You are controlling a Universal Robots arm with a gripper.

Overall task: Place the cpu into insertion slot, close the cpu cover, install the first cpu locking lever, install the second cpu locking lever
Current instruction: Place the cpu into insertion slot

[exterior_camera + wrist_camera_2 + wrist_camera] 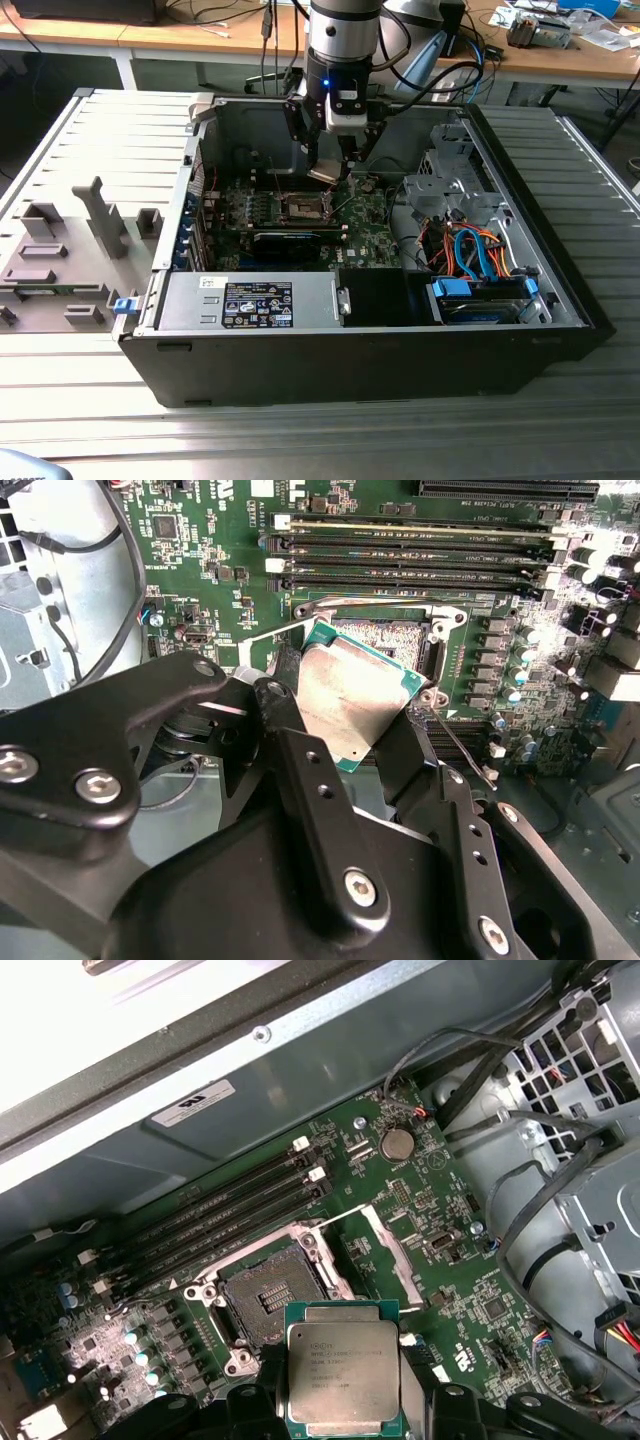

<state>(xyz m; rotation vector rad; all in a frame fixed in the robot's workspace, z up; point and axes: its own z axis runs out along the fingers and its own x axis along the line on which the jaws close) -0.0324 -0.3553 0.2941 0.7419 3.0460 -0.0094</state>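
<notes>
Presently the arm (345, 40) reaches straight down into the open case (560, 290), which lies on its side on a slatted table (300, 440). The gripper (335, 150) hangs low over the board (375, 225), close to the case's far wall. Its black fingers (300, 780) are pressed against two opposite edges of the cpu (328, 172), pinching it. In both wrist views the chip sits between the fingertips with its metal top showing.

The cpu is held in the air, tilted, just beside the socket (268, 1300) and not seated. The socket is open, its contact field bare.

The cover (390, 1255) stands swung up at the socket's edge, on the side nearer the chip. In the second wrist view a thin wire lever (460, 750) runs close beside one finger.

Memory slots (230, 1210) line the socket's far side, and a coin cell (398, 1143) sits on the board near the cover.

In the exterior view a bank of black memory slots (288, 240) lies just in front of the socket, with the power supply (250, 300) nearer the camera. On the exterior view's right, a drive cage (450, 180) and a bundle of orange and blue cables (475, 255) crowd the board's edge near the gripper. A grey fixture tray (70, 250) rests on the table to the exterior view's left, well apart from the arm.
</notes>
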